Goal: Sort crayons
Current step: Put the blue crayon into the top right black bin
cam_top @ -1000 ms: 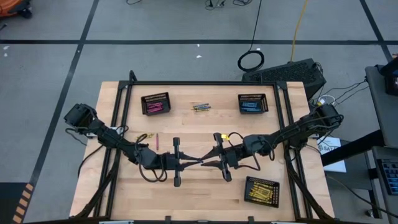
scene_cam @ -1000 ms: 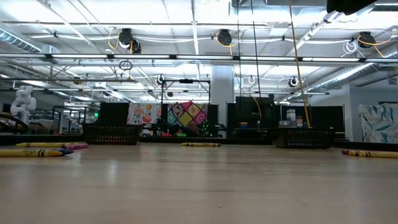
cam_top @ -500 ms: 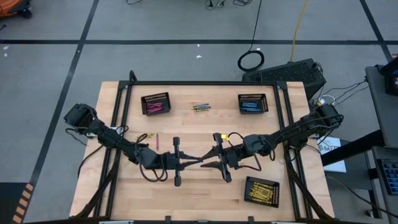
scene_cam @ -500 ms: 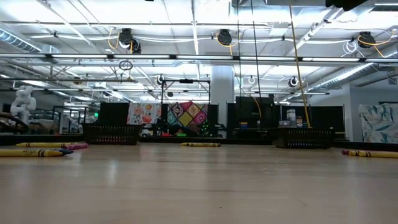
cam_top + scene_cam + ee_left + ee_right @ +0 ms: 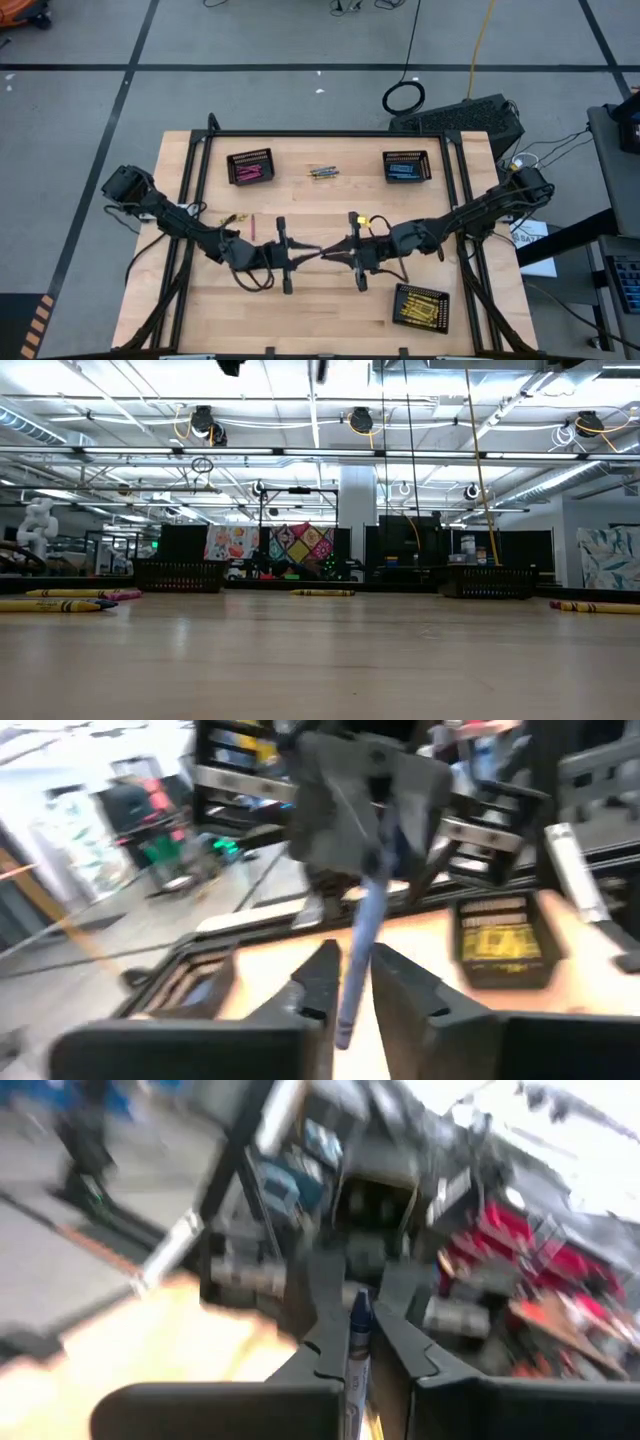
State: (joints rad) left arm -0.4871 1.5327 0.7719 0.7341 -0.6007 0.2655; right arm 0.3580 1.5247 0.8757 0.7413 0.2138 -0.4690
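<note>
- Pale wood-plank table (image 5: pixel 320 310), smooth, black metal frame round it; grey concrete floor (image 5: pixel 80 100) with dark tape lines.
- Left pincer (image 5: pixel 308 254) and right pincer (image 5: pixel 332 256) meet tip to tip at table centre, a blue crayon (image 5: pixel 362 945) passing between them.
- Right pincer clenched on the blue crayon, a thin waxy stick; left pincer fingers (image 5: pixel 318 982) flank it slightly apart, grip unclear.
- Three black mesh rectangular baskets: far left (image 5: pixel 250 166) with pink crayons, far right (image 5: pixel 407 166) with blue, near right (image 5: pixel 420 307) with yellow.
- Loose crayons (image 5: pixel 322 172) far centre, more (image 5: pixel 240 222) at left.
- Low view: lab room, ceiling lights (image 5: pixel 360 420).
</note>
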